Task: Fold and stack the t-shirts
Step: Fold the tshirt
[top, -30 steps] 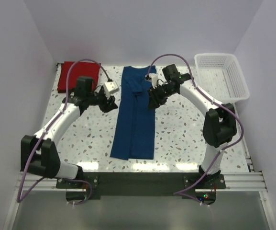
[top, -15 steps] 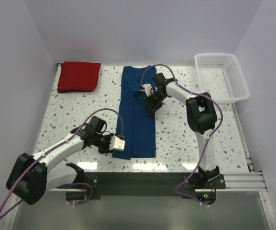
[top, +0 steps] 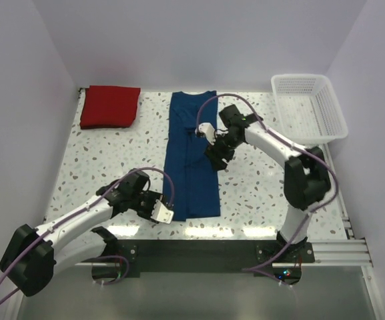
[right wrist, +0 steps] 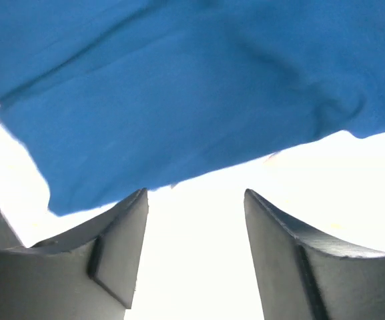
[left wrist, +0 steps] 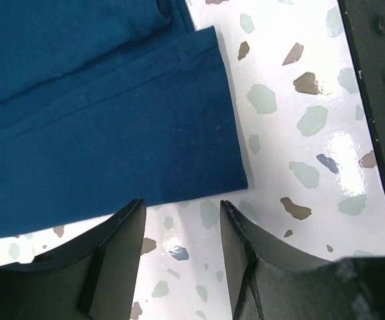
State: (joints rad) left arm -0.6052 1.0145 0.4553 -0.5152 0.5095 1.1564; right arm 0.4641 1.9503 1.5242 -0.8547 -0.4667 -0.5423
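terrazzo table (top: 112, 167), overhead view: the navy t-shirt (top: 191, 160) lies flat at the centre, folded lengthwise into a long narrow strip that runs from the far edge toward the near edge. the red t-shirt (top: 110, 107) sits folded into a compact rectangle at the far left corner, well apart from the navy one. a white lattice basket (top: 310, 138) stands at the far right corner. the left gripper (top: 164, 213) is low at the near left corner of the navy strip. its wrist view shows the fingers (left wrist: 119, 240) parted to a moderate gap with bare table between them, and the stitched hem corner lies just beyond the tips, not gripped. the right gripper (top: 213, 155) is at the right edge of the strip, about midway along its length. its wrist view shows both fingers (right wrist: 112, 240) spread apart with only bright table between, and the navy cloth lies past the tips; whether the tips touch the fabric cannot be told. neither pincer holds anything.
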